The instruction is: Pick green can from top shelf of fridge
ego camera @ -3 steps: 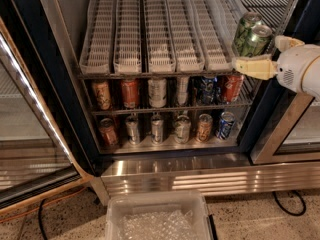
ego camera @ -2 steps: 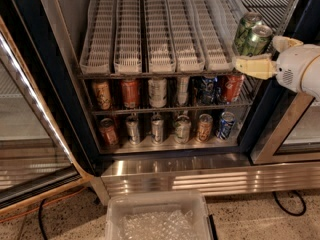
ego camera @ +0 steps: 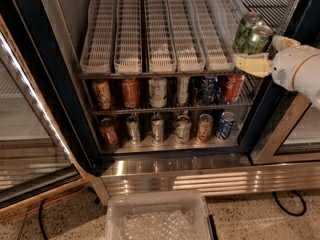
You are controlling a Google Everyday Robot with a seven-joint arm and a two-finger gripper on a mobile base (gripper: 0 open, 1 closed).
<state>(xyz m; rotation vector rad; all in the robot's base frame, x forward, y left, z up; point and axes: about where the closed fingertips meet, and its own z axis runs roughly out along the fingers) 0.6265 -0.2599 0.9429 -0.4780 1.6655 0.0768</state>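
Note:
The green can (ego camera: 255, 36) sits at the right end of the top shelf (ego camera: 150, 59), at the fridge's (ego camera: 165, 171) right door frame. My gripper (ego camera: 264, 51) comes in from the right on a white arm, and its pale yellow fingers (ego camera: 252, 64) are partly open at the can's lower part. The can is tilted slightly. A second green can top shows just behind it; I cannot tell if it is a reflection. The white slotted lanes of the top shelf hold no other cans.
Two lower wire shelves hold several cans: orange-red ones (ego camera: 131, 91), silver ones (ego camera: 157, 91) and blue ones (ego camera: 226, 124). The glass door (ego camera: 30, 134) stands open at left. A clear plastic bin (ego camera: 155, 216) sits on the floor in front. Cables (ego camera: 290, 204) lie on the floor.

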